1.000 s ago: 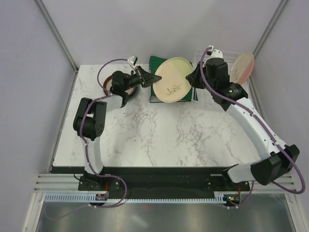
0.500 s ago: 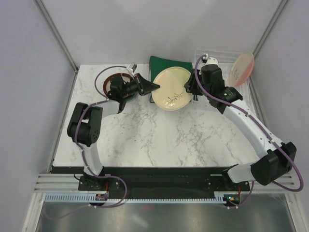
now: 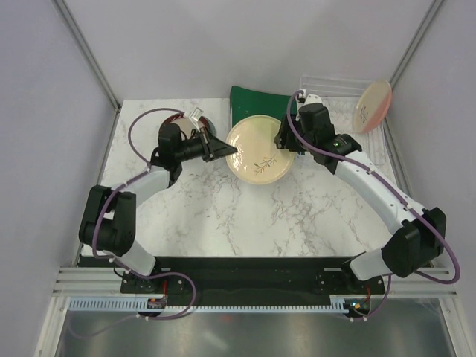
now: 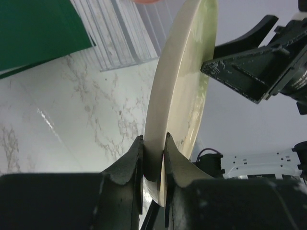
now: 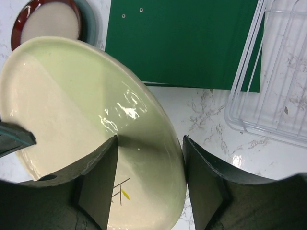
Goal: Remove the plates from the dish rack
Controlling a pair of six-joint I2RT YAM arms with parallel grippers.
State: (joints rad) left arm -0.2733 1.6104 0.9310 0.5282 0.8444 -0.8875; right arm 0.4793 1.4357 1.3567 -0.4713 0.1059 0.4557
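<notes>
From above, the left arm (image 3: 145, 182) hides most of the dark-red-rimmed plate (image 3: 175, 117) at ten o'clock. In the right wrist view the dish rack (image 5: 283, 72) runs off the edge at three o'clock.

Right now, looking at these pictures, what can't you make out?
- What lies under the dark-red-rimmed plate: in the top view the left arm covers it, and in the right wrist view the frame edge cuts it, so there is no count.
- Dish rack: in the top view the right arm hides its near part, and the right wrist view shows one corner.
- Cream-and-pink plate: in the top view its motif is too small.
- Sprig plate: in the left wrist view it is nearly edge-on, with the sprig out of sight.
</notes>
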